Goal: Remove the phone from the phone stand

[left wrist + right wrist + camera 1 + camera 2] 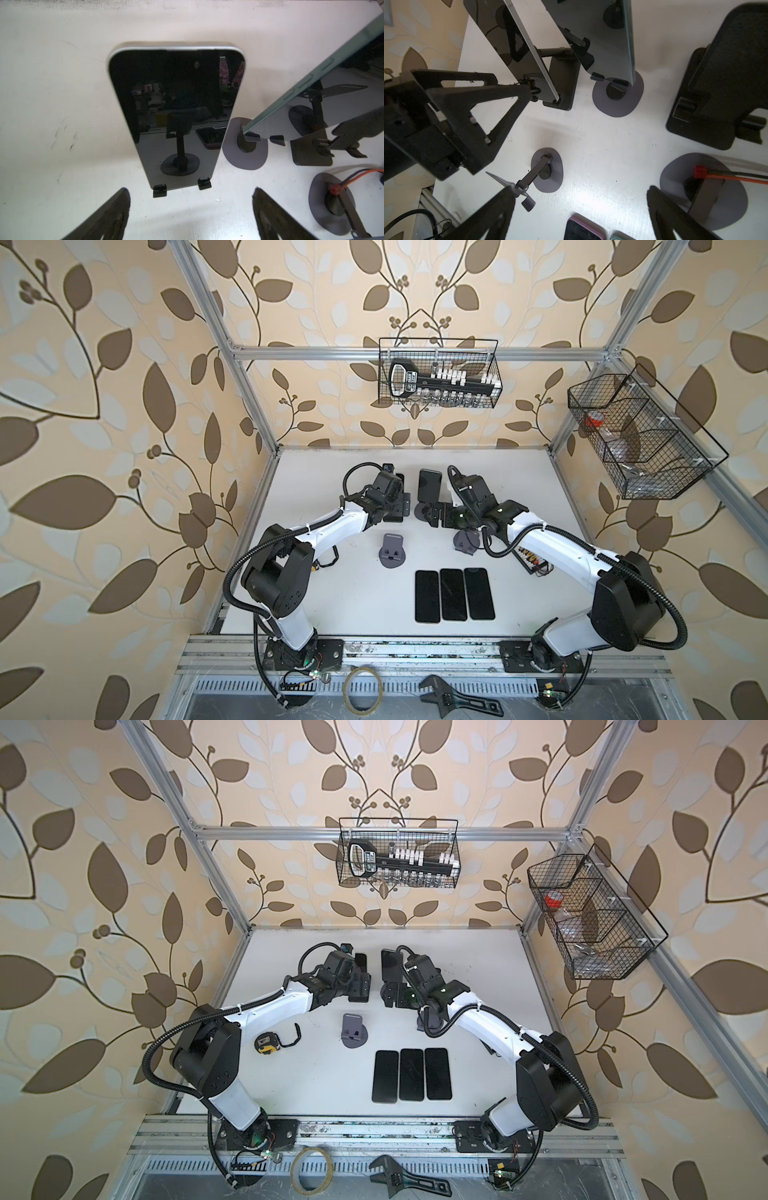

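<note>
A dark-screened phone [176, 116] with a pale rim leans on a phone stand, its lower edge in two black hooks [160, 190]. My left gripper [191, 193] is open just in front of those hooks, with nothing between its fingers [112, 216]. Beside it a second phone [311, 99], green-edged, leans on a stand with a grey round base [245, 153]. In both top views this second phone [429, 485] [390, 965] stands at the back centre. My right gripper [579, 199] [436, 516] hangs open and empty over the white table, in front of that phone.
Three phones [453, 595] lie flat side by side near the table's front. An empty grey stand [392, 551] stands between the arms and another grey stand [465, 543] sits under the right arm. A black stand [716, 83] is close by. Wire baskets [438, 373] hang on the back frame.
</note>
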Action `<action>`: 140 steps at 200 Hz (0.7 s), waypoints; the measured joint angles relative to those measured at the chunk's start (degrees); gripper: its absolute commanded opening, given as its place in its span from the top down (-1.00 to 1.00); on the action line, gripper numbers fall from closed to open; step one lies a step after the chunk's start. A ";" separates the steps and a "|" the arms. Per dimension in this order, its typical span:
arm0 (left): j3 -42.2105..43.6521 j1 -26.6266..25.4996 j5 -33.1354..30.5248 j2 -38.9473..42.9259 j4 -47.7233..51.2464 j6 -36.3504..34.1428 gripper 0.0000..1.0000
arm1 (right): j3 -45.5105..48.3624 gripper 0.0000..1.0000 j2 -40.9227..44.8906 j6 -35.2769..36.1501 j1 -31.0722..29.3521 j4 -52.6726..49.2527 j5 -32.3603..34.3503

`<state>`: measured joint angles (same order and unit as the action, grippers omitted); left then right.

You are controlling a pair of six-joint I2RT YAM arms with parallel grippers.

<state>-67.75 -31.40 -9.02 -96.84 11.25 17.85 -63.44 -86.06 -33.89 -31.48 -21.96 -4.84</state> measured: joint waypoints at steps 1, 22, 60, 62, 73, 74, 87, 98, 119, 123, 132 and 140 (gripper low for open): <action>0.00 0.00 0.00 0.00 0.02 0.02 -0.82 | 0.00 -0.99 0.02 0.04 0.00 0.07 -0.04; 0.00 0.00 0.00 -0.02 0.04 0.00 -0.81 | 0.00 -0.99 0.00 0.33 0.15 0.72 -0.33; -0.28 0.00 -0.02 -0.22 0.09 -0.17 -0.80 | 0.00 -0.96 0.02 0.72 0.39 0.87 -1.49; -0.35 0.00 -0.02 -0.26 0.07 -0.20 -0.80 | 0.00 -0.96 0.00 0.74 0.39 0.90 -1.55; -0.83 0.00 -0.02 -0.55 0.09 -0.35 -0.80 | 0.00 -0.95 0.02 0.79 0.39 0.98 -1.92; -0.90 0.00 -0.04 -0.59 0.09 -0.37 -0.80 | 0.00 -0.95 0.00 0.81 0.39 1.01 -2.01; -1.46 0.02 -0.11 -0.85 0.07 -0.55 -0.80 | 0.00 -0.94 0.00 0.94 0.39 1.16 -2.51; -1.75 0.35 -0.15 -1.03 0.02 -0.61 -0.80 | 0.00 -0.94 0.00 0.98 0.39 1.25 -2.89; -1.84 0.76 -0.13 -1.18 -0.02 -0.59 -0.80 | 0.00 -0.94 0.02 1.14 0.39 1.29 -3.41; -1.84 0.90 -0.13 -1.18 -0.02 -0.59 -0.80 | 0.00 -0.93 0.02 1.16 0.39 1.29 -3.48; -1.84 1.11 -0.13 -1.22 -0.02 -0.59 -0.80 | 0.00 -0.94 0.00 1.18 0.39 1.33 -3.58; -1.84 1.14 -0.15 -1.22 -0.04 -0.59 -0.80 | 0.00 -0.94 0.02 1.22 0.39 1.38 -3.65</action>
<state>-69.58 -30.26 -9.17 -98.06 11.20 17.26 -63.44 -86.04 -32.67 -31.09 -20.58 -8.49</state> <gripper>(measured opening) 0.901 0.968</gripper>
